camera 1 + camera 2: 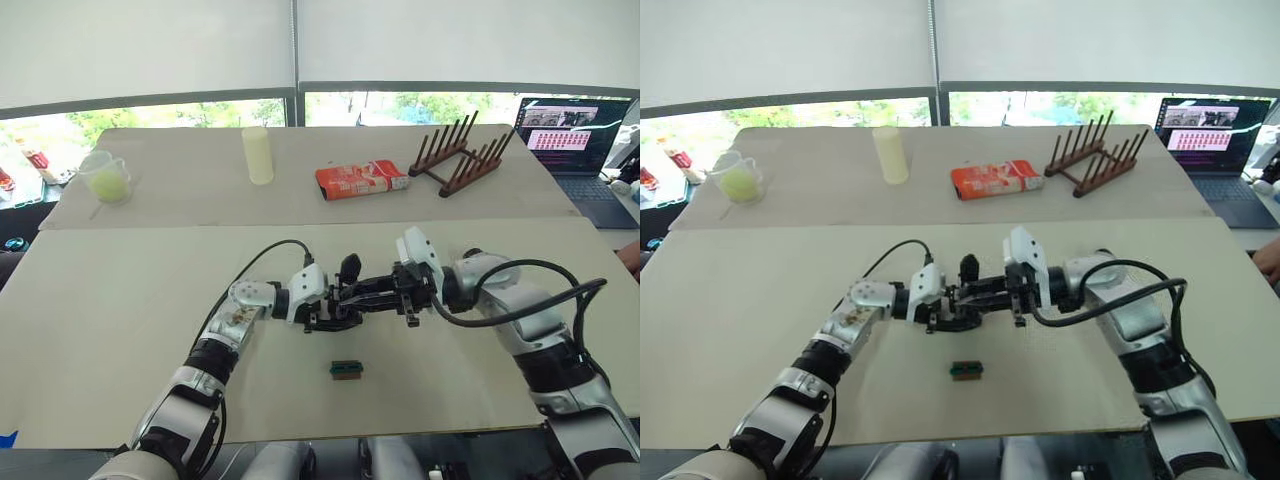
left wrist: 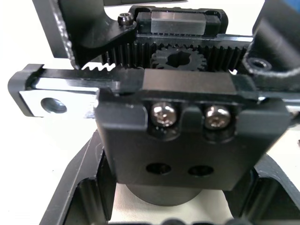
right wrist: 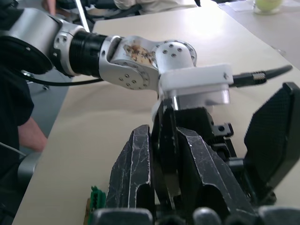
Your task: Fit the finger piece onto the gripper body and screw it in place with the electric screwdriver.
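Observation:
My left gripper is shut on the gripper body, a black assembly held just above the table's middle with one pointed finger sticking up. The left wrist view shows the gripper body close up, with its toothed rack, gear and two bright screws. My right gripper reaches in from the right and meets it. In the right wrist view its fingers are shut on a thin black finger piece, pressed against the gripper body. The electric screwdriver is out of view.
A small green-brown block lies on the table in front of the grippers. On the far table stand a pale yellow cylinder, a red packet, a wooden rack, a measuring cup and a laptop.

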Tool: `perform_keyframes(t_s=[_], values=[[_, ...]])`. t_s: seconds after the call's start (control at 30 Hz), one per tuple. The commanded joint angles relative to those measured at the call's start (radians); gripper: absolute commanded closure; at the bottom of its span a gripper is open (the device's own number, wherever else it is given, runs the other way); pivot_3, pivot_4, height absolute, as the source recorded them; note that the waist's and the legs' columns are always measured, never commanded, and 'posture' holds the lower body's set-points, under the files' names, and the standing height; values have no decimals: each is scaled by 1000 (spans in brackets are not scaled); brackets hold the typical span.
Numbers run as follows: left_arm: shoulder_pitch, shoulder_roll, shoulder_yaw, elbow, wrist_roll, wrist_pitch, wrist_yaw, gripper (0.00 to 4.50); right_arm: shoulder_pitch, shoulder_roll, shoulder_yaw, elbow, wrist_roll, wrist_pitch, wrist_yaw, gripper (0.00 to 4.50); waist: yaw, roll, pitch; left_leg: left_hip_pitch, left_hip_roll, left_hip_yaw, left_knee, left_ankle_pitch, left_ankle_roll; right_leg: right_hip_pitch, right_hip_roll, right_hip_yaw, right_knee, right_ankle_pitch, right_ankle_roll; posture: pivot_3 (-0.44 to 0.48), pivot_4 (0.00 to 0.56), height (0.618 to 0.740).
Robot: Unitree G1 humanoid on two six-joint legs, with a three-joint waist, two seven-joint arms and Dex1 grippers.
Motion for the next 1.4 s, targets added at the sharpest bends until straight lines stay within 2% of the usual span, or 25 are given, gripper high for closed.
perform_keyframes(t_s=[0.03,0.17,0.33,0.5,0.8,1.13,1.4], values=[[-23,2,35,-25,-21,-12,16,2120,45,-36,75,88,-106,68,-7,4173,1,0,0,0,0,0,0,0,0,1,0,0,0,0,0,0,150,740],[-26,5,37,-22,-22,-11,14,2120,-5,-14,131,123,-103,62,64,4173,0,0,0,0,0,0,0,0,0,2,0,1,0,0,0,0,150,740],[-26,11,42,-28,-24,-5,19,2120,-76,26,177,195,-138,68,73,4173,-5,0,-1,1,0,0,0,0,1,3,0,2,0,0,0,0,150,740],[-17,16,43,-39,-24,0,21,2120,-70,-14,225,131,-192,103,75,4173,-5,2,-7,2,1,0,-1,0,0,3,1,2,0,0,0,0,150,740],[-30,5,43,-24,-25,2,25,2120,-53,-49,201,-28,-149,278,-8,4173,-4,2,-9,2,1,0,-2,-1,-1,3,0,2,0,0,0,0,150,740],[-43,-8,43,-5,-23,-3,25,2120,-111,-21,215,63,-181,388,-77,4173,0,2,-10,3,1,0,-2,-2,-2,3,0,3,-1,0,0,0,150,740],[-52,-7,54,8,-27,-5,32,2120,-95,-53,231,19,-171,317,17,4173,1,3,-12,3,1,0,-2,-4,-4,6,0,3,-1,0,0,0,150,740]])
